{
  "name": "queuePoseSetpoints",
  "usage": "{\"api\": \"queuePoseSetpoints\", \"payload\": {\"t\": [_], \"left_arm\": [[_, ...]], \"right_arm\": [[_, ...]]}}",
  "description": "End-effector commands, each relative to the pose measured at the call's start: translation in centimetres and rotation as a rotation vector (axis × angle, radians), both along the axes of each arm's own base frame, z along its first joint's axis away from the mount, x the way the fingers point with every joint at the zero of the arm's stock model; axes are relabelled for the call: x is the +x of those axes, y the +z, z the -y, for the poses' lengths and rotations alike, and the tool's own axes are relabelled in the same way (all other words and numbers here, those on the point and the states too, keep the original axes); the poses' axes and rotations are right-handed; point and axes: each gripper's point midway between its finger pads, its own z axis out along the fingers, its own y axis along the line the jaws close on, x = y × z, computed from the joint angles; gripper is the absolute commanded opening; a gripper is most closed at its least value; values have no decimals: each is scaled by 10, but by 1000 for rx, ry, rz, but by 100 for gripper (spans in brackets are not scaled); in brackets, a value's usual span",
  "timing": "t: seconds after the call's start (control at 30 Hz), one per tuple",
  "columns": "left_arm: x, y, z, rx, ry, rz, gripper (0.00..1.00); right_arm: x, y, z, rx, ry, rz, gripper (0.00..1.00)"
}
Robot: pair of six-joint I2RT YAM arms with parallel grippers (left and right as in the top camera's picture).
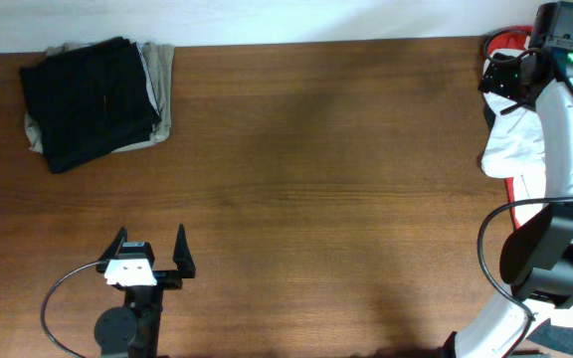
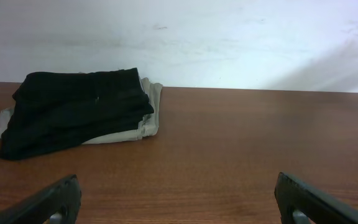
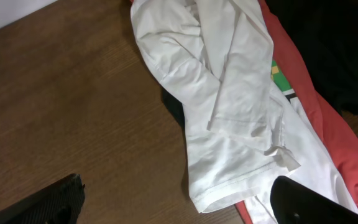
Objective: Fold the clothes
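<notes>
Black fingers (image 2: 48, 202) of the left gripper (image 2: 182, 205) stand wide apart at the bottom edge of the left wrist view, nothing between them, only bare brown wood of the table (image 1: 316, 179) ahead. Well beyond them, at the far left corner of the table against the pale wall, lies a folded black garment (image 2: 73, 109) resting on top of a folded khaki-beige garment (image 2: 151, 112), whose edge shows along the right side and underneath. From overhead the left gripper (image 1: 150, 239) sits near the front edge, far apart from that stack (image 1: 88, 99). On the other side, the right gripper (image 3: 179, 205) is also spread wide and holds nothing; its two dark fingers frame the lower corners of the right wrist view. Just past them a crumpled white garment (image 3: 229, 93) lies unfolded, its hem nearest the fingers and its body running away toward the table's far right edge. It overlaps a red garment (image 3: 328, 124) with a small green and yellow print (image 3: 281, 78), and farther off, in the upper right corner, lies more black fabric (image 3: 334, 50). Whether the right fingers touch the white cloth cannot be told
</notes>
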Motion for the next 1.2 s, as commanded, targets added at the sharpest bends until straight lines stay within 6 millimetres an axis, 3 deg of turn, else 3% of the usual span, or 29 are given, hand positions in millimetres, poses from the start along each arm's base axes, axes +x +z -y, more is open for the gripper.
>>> {"api": "queuePoseSetpoints", "payload": {"t": [0.0,0.43,0.53,0.6,0.7,0.8,0.93,1.03,1.17], "left_arm": [[0,-2,-4,17,18,1,99],[0,-2,-4,17,18,1,99],[0,-2,-4,17,18,1,99],[0,-2,-4,17,18,1,99],[0,-2,-4,17,18,1,99],[0,-2,-4,17,18,1,99],[0,-2,-4,17,18,1,99],[0,-2,-4,17,18,1,99],[0,-2,-4,18,18,1,99]], "right_arm": [[1,9,0,-17,0,17,99],[1,9,0,-16,1,16,99],[-1,28,-6,-26,10,54,99],[-4,59,-23,-40,41,117,99],[-15,116,-63,-59,118,240,99],[-36,173,-119,-63,233,373,99],[-71,225,-186,-40,391,506,99],[-99,243,-201,-30,435,541,99],[-128,220,-210,29,495,472,99]]}}
